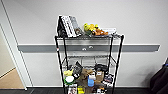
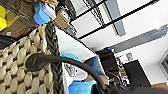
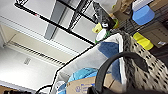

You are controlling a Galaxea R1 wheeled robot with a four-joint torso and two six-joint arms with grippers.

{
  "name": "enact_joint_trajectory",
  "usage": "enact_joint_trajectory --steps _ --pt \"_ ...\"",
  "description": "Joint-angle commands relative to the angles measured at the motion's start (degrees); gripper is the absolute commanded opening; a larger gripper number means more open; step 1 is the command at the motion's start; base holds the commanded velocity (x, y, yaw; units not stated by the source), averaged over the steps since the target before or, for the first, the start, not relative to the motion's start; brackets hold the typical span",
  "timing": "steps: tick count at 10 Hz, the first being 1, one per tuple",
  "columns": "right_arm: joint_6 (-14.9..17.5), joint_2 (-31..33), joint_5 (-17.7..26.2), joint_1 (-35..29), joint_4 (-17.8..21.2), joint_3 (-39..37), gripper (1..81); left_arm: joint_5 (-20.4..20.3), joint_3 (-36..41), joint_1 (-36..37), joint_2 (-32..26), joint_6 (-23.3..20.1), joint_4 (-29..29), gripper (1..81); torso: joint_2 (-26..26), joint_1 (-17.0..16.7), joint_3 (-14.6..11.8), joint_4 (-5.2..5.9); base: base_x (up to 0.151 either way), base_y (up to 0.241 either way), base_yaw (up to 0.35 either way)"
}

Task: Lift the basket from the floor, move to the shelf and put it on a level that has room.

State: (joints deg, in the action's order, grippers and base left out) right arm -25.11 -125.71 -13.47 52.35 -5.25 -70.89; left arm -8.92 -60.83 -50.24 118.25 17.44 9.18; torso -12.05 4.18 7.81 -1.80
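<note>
Beige woven basket (image 2: 22, 65) close at both wrists; hand states: cannot tell. Black wire rack (image 1: 88, 62) ahead. Risk, judged: rim catching cluttered lower tier, tipping contents.

The basket (image 2: 17, 72) is rough beige weave with a dark braided rim, smooth pale cloth lining, blue cloth (image 3: 110, 50) inside. The shelf (image 1: 60, 65) is thin black metal wire, slightly glossy. The floor (image 1: 140, 91) is matt dark carpet.

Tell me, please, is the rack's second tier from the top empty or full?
Empty: the second tier shows bare wire grid, wall behind visible.
</note>
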Motion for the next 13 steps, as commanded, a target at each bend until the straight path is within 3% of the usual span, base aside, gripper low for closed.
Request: enact_joint_trajectory --steps 1,13 --pt "-0.6 0.8 -4.9 -7.8 -2.7 5.9 1.0 -1.3 5.6 7.4 -0.6 -0.7 -3.0 1.0 0.0 0.0 0.0 0.0 0.1 0.0 0.0" --pt "-0.6 1.7 -5.1 -8.1 -3.1 8.4 1.0 -1.4 7.7 7.4 -0.7 -0.8 -3.2 1.0 0.0 0.0 0.0 0.0 0.1 0.0 0.0"
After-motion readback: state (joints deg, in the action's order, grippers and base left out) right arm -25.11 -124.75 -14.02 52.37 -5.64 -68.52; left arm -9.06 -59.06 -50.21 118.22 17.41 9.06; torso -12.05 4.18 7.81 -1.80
